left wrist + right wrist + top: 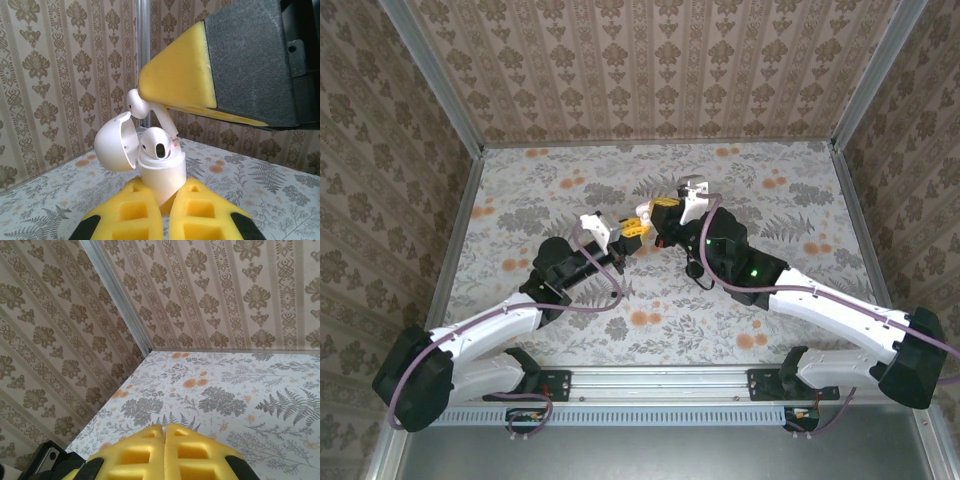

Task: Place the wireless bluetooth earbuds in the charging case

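In the left wrist view my left gripper (166,192) is shut on the lower body of the white charging case (162,175), held upright above the table. Its lid (115,147) hangs open to the left. One white earbud (157,142) sits in the case with its head showing. A second white earbud (142,105) hangs just above the opening, stem slanting down toward the case. It is pinched in the yellow fingers (180,80) of my right gripper (164,429), which is shut. From above, the left gripper (628,230) and right gripper (650,218) meet over mid-table.
The floral tabletop (770,200) spreads out on all sides beneath the raised grippers. Patterned walls with metal corner posts (470,140) enclose it on three sides. The arms' bases are on the rail (660,380) at the near edge.
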